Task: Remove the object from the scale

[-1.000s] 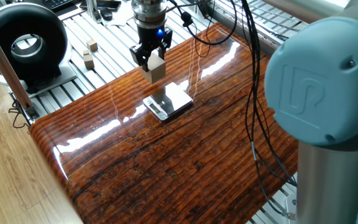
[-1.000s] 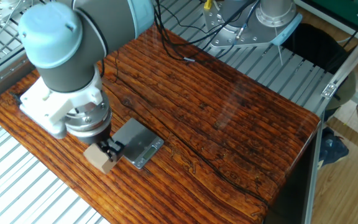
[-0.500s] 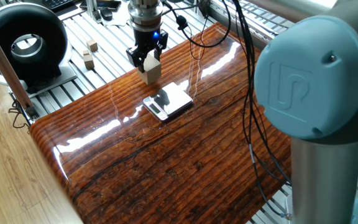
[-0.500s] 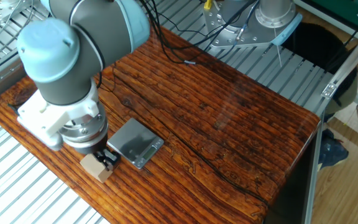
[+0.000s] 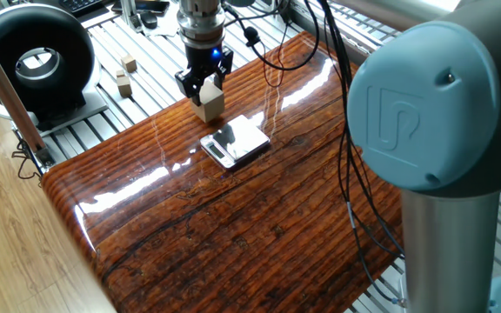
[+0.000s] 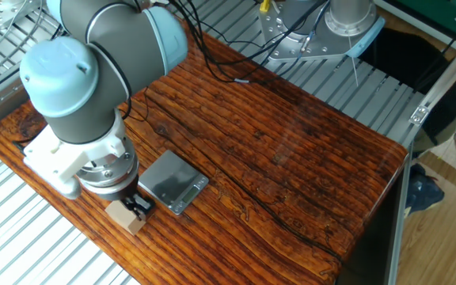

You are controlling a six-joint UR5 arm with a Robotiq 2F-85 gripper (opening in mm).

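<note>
The gripper [image 5: 202, 89] is clamped on the wooden block [image 5: 208, 103], which sits low at the tabletop [image 5: 259, 217] just beside the digital scale [image 5: 236, 142].

Block [image 5: 208, 103] in end effector [image 5: 200, 85], just far-left of scale [image 5: 236, 143] on surface [image 5: 259, 217]; two small cubes [image 5: 126, 75] further left, off the surface.

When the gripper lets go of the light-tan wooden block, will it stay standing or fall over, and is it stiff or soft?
The light-tan wooden block looks like solid wood, so it is probably stiff and light. Its faces are flat and it is only slightly taller than wide, so it will likely stand, not roll. The glossy wooden tabletop may let it slide if pushed.
</note>
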